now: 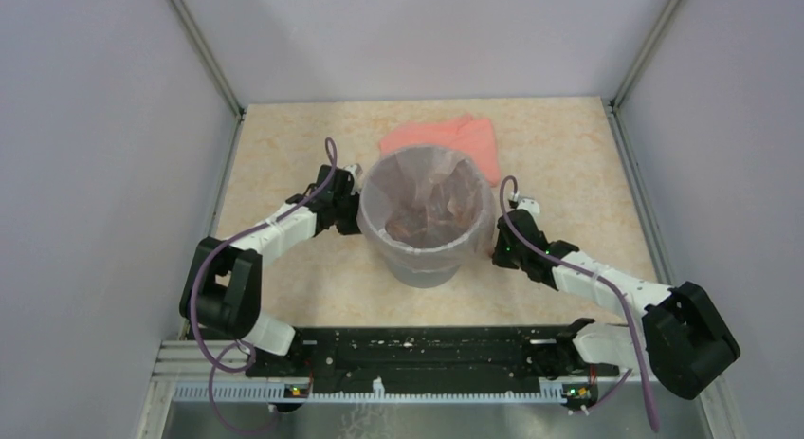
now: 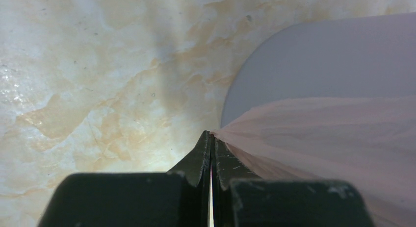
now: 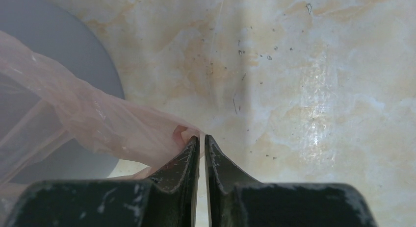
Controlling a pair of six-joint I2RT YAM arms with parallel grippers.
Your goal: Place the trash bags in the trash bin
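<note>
The grey trash bin (image 1: 422, 268) stands mid-table. The see-through pale pink trash bag (image 1: 422, 188) lines it, its mouth spread over the rim. My left gripper (image 1: 349, 204) is at the bin's left side. In the left wrist view it (image 2: 211, 134) is shut on the bag's edge (image 2: 319, 138), which is pulled taut from the grey bin wall (image 2: 319, 60). My right gripper (image 1: 495, 240) is at the bin's right side. In the right wrist view its jaws (image 3: 201, 138) stand nearly closed with a fold of bag film (image 3: 98, 124) bunched at the tips beside the bin (image 3: 49, 45).
An opaque salmon-pink folded sheet (image 1: 455, 140) lies on the table just behind the bin. Grey walls enclose the table on the left, right and back. The arm bases sit on a black rail at the near edge.
</note>
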